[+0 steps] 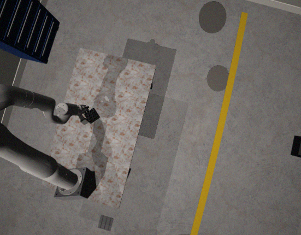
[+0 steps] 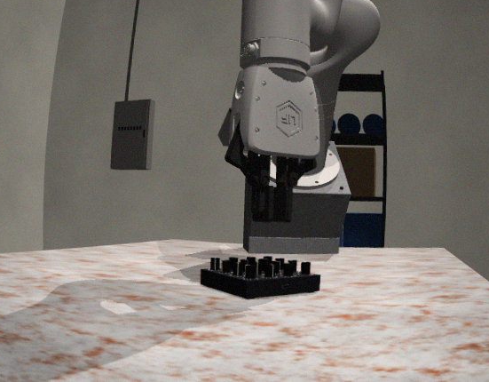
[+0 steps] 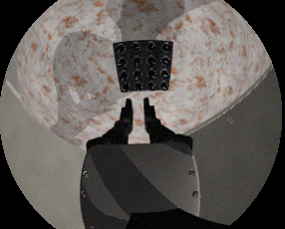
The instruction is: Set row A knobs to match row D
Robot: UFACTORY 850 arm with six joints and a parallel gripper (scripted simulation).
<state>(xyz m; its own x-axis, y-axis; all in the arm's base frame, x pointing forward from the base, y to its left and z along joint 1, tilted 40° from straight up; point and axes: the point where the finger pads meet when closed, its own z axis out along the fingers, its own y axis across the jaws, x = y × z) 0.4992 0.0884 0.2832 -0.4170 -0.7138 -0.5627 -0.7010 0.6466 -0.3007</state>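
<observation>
The black knob box (image 1: 91, 115) (image 2: 260, 284) (image 3: 143, 65) stands on its feet on the marbled table (image 1: 124, 93) (image 2: 389, 311) (image 3: 211, 72), its rows of small black knobs upright. The knob lines and marks are too small to read in any view. My gripper (image 1: 84, 111) (image 2: 272, 218) (image 3: 138, 105) hangs pointing straight down, well above the box and over its edge nearest the arm. Its fingers are drawn nearly together, with only a narrow gap and nothing between them. They touch no knob.
The arm's base block (image 1: 83, 183) (image 2: 309, 222) stands at the table's end behind the box. A blue cabinet (image 1: 21, 22) and a shelf rack (image 2: 362, 160) stand off the table. A grey wall box (image 2: 132, 133) hangs on a cable.
</observation>
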